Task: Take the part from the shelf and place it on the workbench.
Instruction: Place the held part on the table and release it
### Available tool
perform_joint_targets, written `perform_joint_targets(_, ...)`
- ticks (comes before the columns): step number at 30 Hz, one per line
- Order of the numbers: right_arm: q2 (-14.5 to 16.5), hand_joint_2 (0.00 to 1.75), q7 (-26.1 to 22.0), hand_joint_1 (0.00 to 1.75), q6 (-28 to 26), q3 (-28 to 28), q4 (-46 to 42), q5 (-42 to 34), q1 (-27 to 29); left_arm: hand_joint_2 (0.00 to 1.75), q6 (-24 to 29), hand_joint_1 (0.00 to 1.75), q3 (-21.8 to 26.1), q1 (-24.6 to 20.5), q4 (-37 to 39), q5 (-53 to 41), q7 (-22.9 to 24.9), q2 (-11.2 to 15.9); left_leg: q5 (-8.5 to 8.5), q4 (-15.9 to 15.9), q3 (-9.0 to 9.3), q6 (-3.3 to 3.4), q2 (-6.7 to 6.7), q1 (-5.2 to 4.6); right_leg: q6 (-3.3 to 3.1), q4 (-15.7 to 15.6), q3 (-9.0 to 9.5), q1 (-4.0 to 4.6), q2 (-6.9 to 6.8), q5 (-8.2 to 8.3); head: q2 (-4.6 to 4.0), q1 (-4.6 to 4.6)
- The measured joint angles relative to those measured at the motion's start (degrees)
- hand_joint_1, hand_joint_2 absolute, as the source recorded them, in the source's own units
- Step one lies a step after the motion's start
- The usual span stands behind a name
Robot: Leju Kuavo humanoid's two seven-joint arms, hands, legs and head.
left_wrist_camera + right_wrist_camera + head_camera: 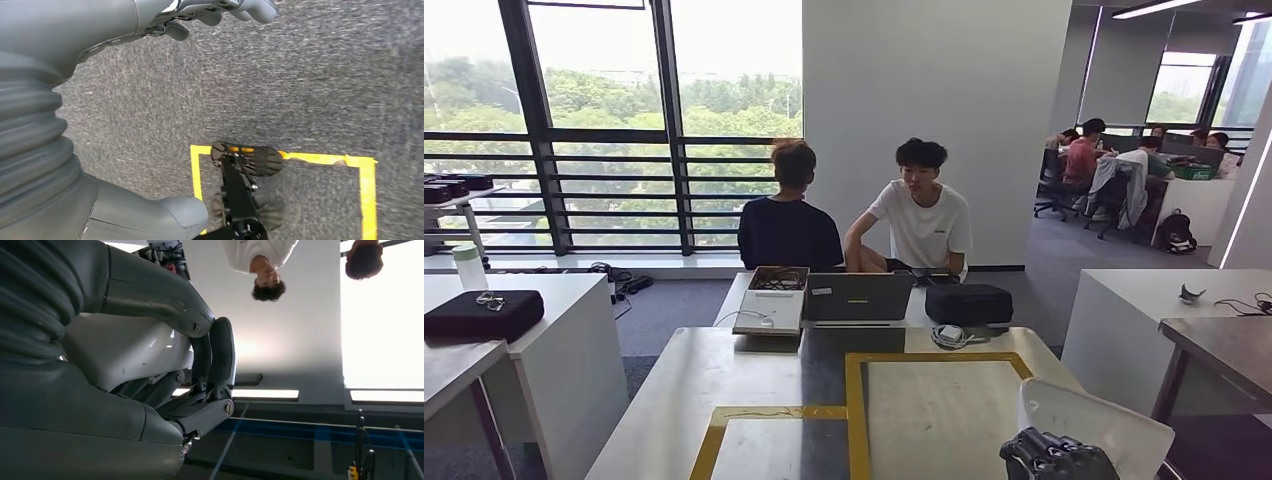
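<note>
While two people talk at the far side of the room, the humanoid's right hand point(1058, 455) rises at the near edge of the steel tabletop point(724, 375), its dark fingers point(212, 360) wrapped around a white, flat-sided part point(1092, 425). The part stands tilted above the tabletop's right corner, just beside a rectangle marked out in yellow tape point(854, 400); whether its lower edge touches the surface cannot be told. From the right wrist camera, the pale part point(125, 347) sits pressed between the thick grey thumb and the fingers curled over its edge.

The left hand point(215, 12) hangs low over grey carpet point(300, 75), fingers point(255, 7) loosely curled with nothing in them; how far they are closed cannot be told. Below it, a yellow tape square point(367, 200) is laid on the floor.

Across the tabletop lie a grey laptop point(858, 297), a cardboard box point(778, 279) of cables, a black case point(969, 303) and a small white charger point(950, 335). Behind them sit a person in a dark shirt point(789, 232), back turned, and a person in a white T-shirt point(921, 222). Another black case point(482, 313) rests on a white desk point(564, 300) at left, near a pale bottle point(469, 268). More people point(1114, 160) work at desks in the far right corner.
</note>
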Motion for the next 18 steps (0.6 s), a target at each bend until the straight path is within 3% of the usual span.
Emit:
perform_joint_targets(2, 0.0, 1.75, 0.0, 1.75, 0.2, 0.0, 0.0, 0.0, 0.0, 1.75, 0.1, 0.0, 0.0, -0.1, 0.0, -0.1, 0.0, -0.2, -0.95, 0.0, 0.9, -0.49, -0.09, -0.18, -0.66, -7.0, 2.7, 0.32, -0.06, 3.39, -0.01, 0.0)
perform_joint_targets(4, 0.0, 1.75, 0.2, 1.75, 0.5, 0.0, 0.0, 0.1, 0.0, 1.75, 0.2, 0.0, 0.0, -0.1, 0.0, -0.2, 0.1, -0.3, -1.56, -0.2, 1.13, -1.15, -0.11, -0.26, -1.2, -8.9, 3.63, 0.67, -0.03, 3.19, 0.0, -0.09)
perform_joint_targets(7, 0.0, 1.75, 0.4, 1.75, 0.8, 0.0, -0.3, 0.2, 0.0, 1.75, 0.3, 0.0, 0.0, -0.3, 0.0, -0.4, 0.2, -0.3, -2.45, 0.3, 1.45, -2.1, 0.08, -0.21, -2.06, -9.6, 4.49, 0.35, 0.16, 2.79, 0.01, -0.18)
perform_joint_targets(9, 0.0, 1.75, 0.3, 1.75, 0.8, 0.0, -0.4, 0.2, 0.1, 1.75, 0.3, 0.0, 0.0, -0.4, -0.1, -0.4, 0.2, -0.3, -4.75, 5.2, -0.77, -2.57, 0.14, -0.17, -2.66, -10.0, 5.55, 0.05, 0.07, 2.35, 0.01, -0.28)
perform_joint_targets(11, 0.0, 1.75, 0.3, 1.75, 0.9, 0.0, -0.5, 0.3, 0.2, 1.75, 0.3, 0.0, 0.0, -0.4, 0.0, -0.4, 0.2, -0.3, -7.42, 13.2, -5.62, -2.9, 0.16, -0.12, -2.95, -10.0, 6.37, 0.04, 0.0, 1.58, 0.0, -0.37)
perform_joint_targets(12, 0.0, 1.75, 0.3, 1.75, 0.9, 0.0, -0.5, 0.4, 0.3, 1.75, 0.3, 0.0, 0.0, -0.3, 0.0, -0.5, 0.2, -0.3, -7.51, 15.8, -7.69, -3.02, 0.16, -0.1, -2.95, -10.0, 6.79, 0.04, 0.01, 1.16, 0.0, -0.39)
perform_joint_targets(13, 0.0, 1.75, 0.3, 1.75, 1.1, 0.0, -0.5, 0.5, 0.5, 1.75, 0.3, 0.0, 0.0, -0.3, 0.0, -0.5, 0.2, -0.3, -6.29, 16.3, -8.83, -3.07, 0.16, -0.07, -2.92, -9.9, 7.29, 0.04, 0.04, 0.71, -0.01, -0.42)
perform_joint_targets(14, 0.0, 1.75, 0.3, 1.75, 1.2, 0.0, -0.5, 0.7, 0.6, 1.75, 0.3, 0.0, 0.0, -0.2, 0.0, -0.6, 0.2, -0.3, -3.91, 14.4, -8.81, -3.06, 0.16, -0.04, -2.84, -9.9, 7.92, 0.02, 0.08, 0.21, -0.01, -0.43)
perform_joint_targets(16, 0.0, 1.75, 0.3, 1.75, 1.4, 0.0, -0.5, 1.0, 0.7, 1.75, 0.4, 0.0, 0.0, -0.2, 0.0, -0.7, 0.3, -0.3, 1.72, 7.0, -6.53, -2.83, 0.16, -0.01, -2.51, -9.8, 9.15, 0.05, 0.1, -0.92, -0.01, -0.44)
perform_joint_targets(18, 0.0, 1.75, 0.1, 1.75, 1.6, 0.0, -0.5, 1.0, 0.6, 1.75, 0.4, 0.0, 0.0, -0.3, 0.0, -0.7, 0.4, -0.3, 3.69, 1.7, -4.44, -2.22, 0.12, -0.08, -1.94, -9.6, 9.61, 0.23, 0.2, -1.79, 0.01, -0.42)
